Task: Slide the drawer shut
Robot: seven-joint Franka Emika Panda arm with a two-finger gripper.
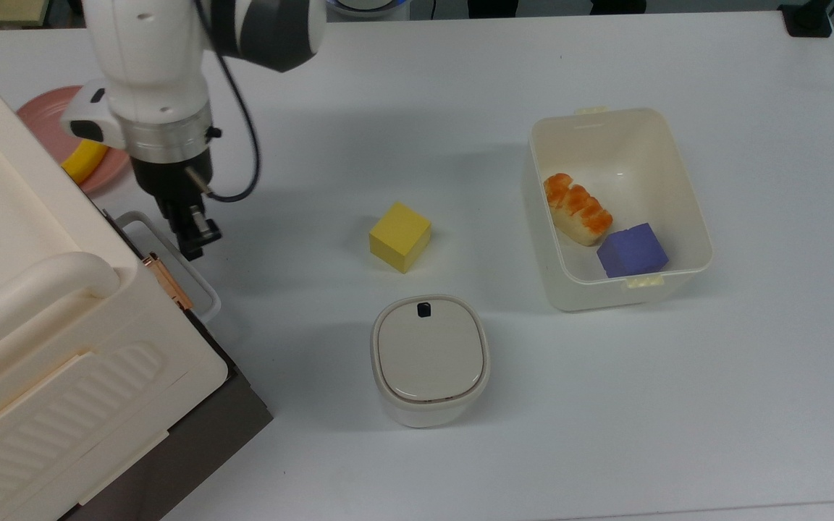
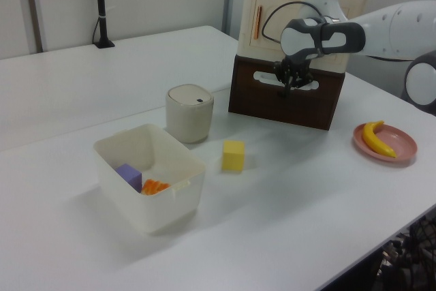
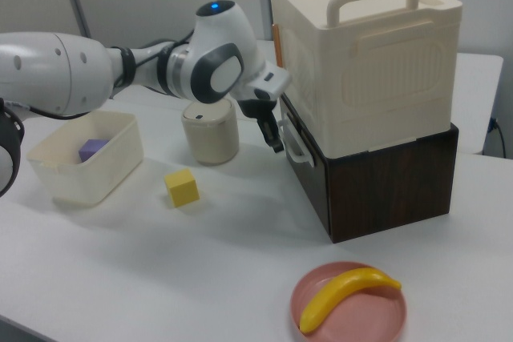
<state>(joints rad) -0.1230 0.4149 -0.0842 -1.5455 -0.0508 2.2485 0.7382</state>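
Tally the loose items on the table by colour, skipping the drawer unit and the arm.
Yellow: 2, cube and banana
Purple: 1, cube in the open bin
Orange and white: 1, sushi piece in the open bin
Pink: 1, plate
Cream: 2, open bin and lidded container
Total: 7

white arm, dark grey joint, silver wrist ring, black looping cable, black tool, blue light.
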